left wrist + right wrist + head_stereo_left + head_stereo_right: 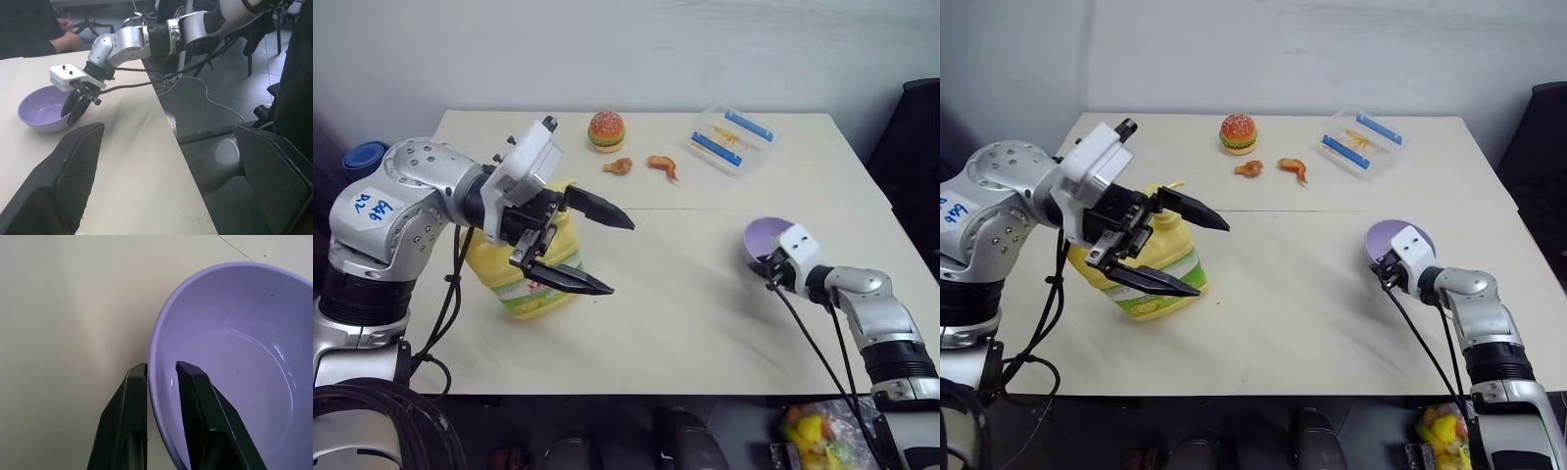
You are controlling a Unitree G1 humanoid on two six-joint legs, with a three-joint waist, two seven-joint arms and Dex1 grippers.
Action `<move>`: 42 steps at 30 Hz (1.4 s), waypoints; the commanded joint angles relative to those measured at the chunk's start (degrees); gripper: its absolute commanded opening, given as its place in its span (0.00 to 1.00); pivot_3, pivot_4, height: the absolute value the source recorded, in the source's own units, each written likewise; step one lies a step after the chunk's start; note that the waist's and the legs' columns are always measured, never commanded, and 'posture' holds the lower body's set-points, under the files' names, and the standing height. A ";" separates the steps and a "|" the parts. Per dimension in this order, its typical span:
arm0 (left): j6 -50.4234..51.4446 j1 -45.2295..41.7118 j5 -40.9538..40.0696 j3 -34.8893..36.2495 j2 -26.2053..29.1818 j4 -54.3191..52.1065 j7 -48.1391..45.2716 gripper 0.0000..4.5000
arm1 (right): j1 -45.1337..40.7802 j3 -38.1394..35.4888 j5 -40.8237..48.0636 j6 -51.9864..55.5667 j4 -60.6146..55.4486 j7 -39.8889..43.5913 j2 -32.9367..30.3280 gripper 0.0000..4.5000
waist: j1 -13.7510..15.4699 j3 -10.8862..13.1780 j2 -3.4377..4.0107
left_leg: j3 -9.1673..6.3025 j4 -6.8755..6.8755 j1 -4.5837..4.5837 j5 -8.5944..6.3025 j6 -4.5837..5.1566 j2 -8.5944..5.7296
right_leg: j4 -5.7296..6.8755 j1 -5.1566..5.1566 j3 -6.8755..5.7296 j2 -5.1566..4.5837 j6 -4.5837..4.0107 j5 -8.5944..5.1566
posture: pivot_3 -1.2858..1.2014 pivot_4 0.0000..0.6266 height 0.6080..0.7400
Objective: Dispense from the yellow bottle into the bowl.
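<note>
Now | yellow bottle [1167, 266] label unreadable | right gripper [162, 369] pinching bowl [234, 342] rim | left gripper [1203, 255] wide

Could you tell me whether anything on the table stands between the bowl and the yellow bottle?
Nothing visible does: bare table lies between the bowl, its rim pinched by the right gripper, and the yellow bottle. The left gripper hangs open above that stretch.

Left end effector [597, 250] spread wide before yellow bottle [524, 279], left of frame. Right end effector [770, 266] at purple bowl [762, 238], right on desk [685, 313].
</note>
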 commanded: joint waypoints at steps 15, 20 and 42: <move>-0.34 -2.15 0.52 3.75 -0.11 0.97 0.98 1.00 | -1.15 -0.51 -1.09 -2.81 -1.83 1.52 -0.94 0.00 | -0.05 0.01 0.01 | 0.00 0.00 0.01 0.00 -0.01 0.02 | 0.02 -0.01 0.01 0.01 0.00 0.00 | 0.52 0.24 1.00; 2.66 -5.19 -1.00 7.94 3.88 5.46 0.51 1.00 | -0.49 0.38 0.72 2.87 -16.85 8.41 -5.14 0.00 | -0.06 0.07 0.09 | -0.01 0.01 -0.02 0.00 -0.01 0.02 | 0.07 -0.10 0.05 0.00 0.00 0.00 | 0.52 0.24 1.00; -7.17 -11.56 12.84 5.79 8.46 28.09 -8.06 0.00 | -38.57 24.00 -8.68 -1.07 -3.80 20.63 15.49 0.00 | -2.06 0.14 0.02 | 0.29 0.27 -1.27 0.05 0.01 -0.11 | 1.09 -1.76 -0.24 -0.30 -0.19 -0.11 | 0.52 0.24 1.00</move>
